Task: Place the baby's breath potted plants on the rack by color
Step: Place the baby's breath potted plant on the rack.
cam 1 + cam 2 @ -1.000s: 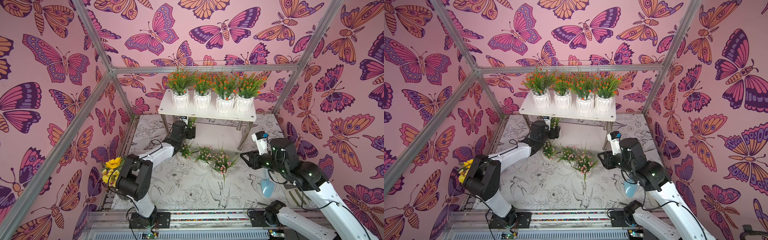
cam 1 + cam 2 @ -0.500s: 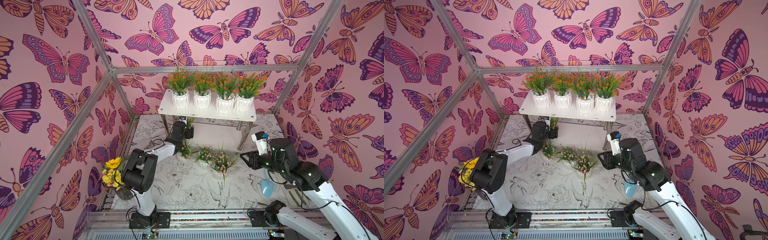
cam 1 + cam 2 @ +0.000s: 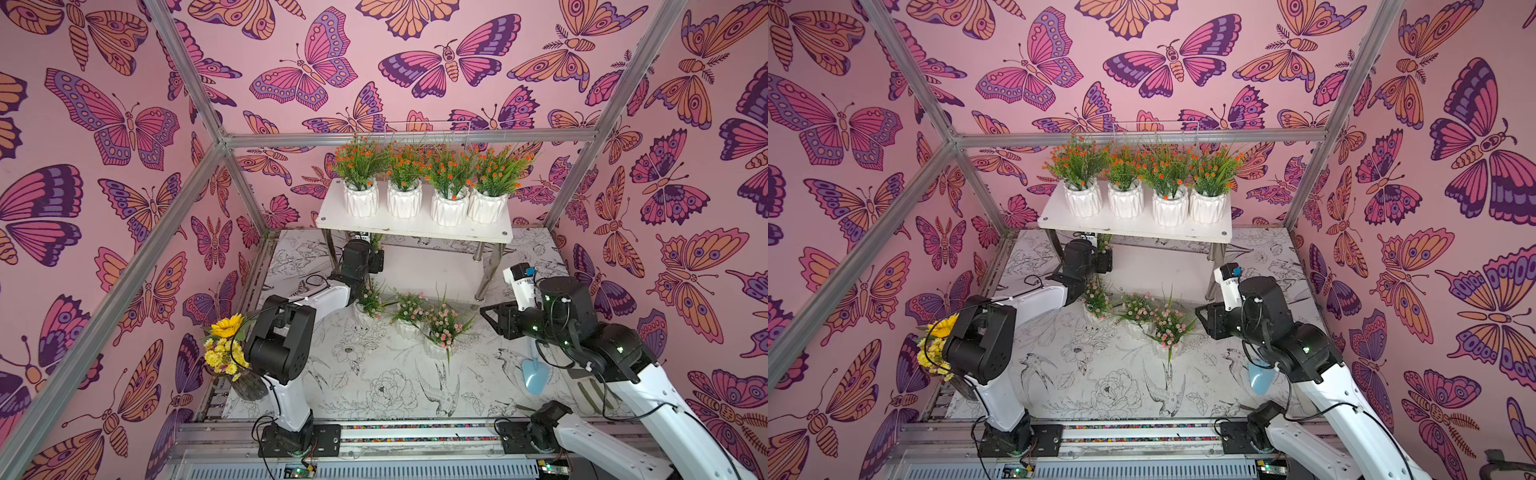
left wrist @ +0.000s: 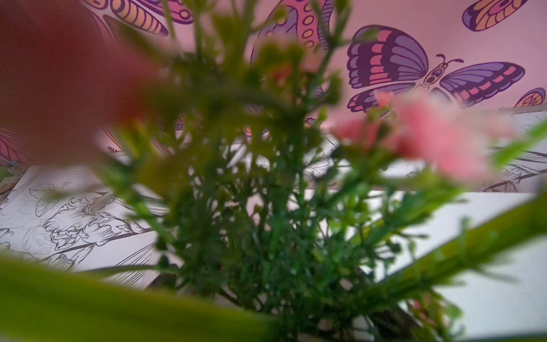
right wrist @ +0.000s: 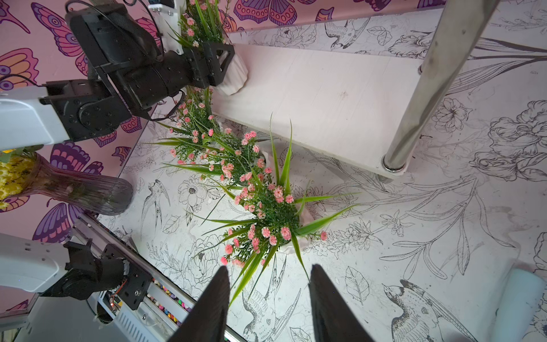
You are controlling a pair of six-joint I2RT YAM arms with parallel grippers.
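Over the last second the left arm has drawn its elbow in toward the middle and nudged the left gripper [image 5: 223, 66] slightly further beneath the rack [image 3: 411, 227]; the right arm has held its place. The left gripper's fingers are clamped on either side of a white ribbed pink-flowered pot [image 5: 236, 75], held at the left end of the rack's lower board [image 5: 325, 97]. Whether the pot's base touches the board cannot be told. In the left wrist view, blurred green sprigs and pink blossoms [image 4: 429, 139] fill the frame. Four orange-flowered pots [image 3: 404, 203] stand in a row on the rack's top board in both top views. Three more pink pots [image 3: 409, 305] stand clustered on the flower-printed table [image 3: 374, 386], just in front of the lower board. The right gripper [image 5: 269, 268] hovers above the table close to the nearest of them, its two black fingers spread apart with nothing between them. A glass vase of yellow sunflowers [image 3: 232, 345] stands at the table's left edge, beside the left arm's elbow.
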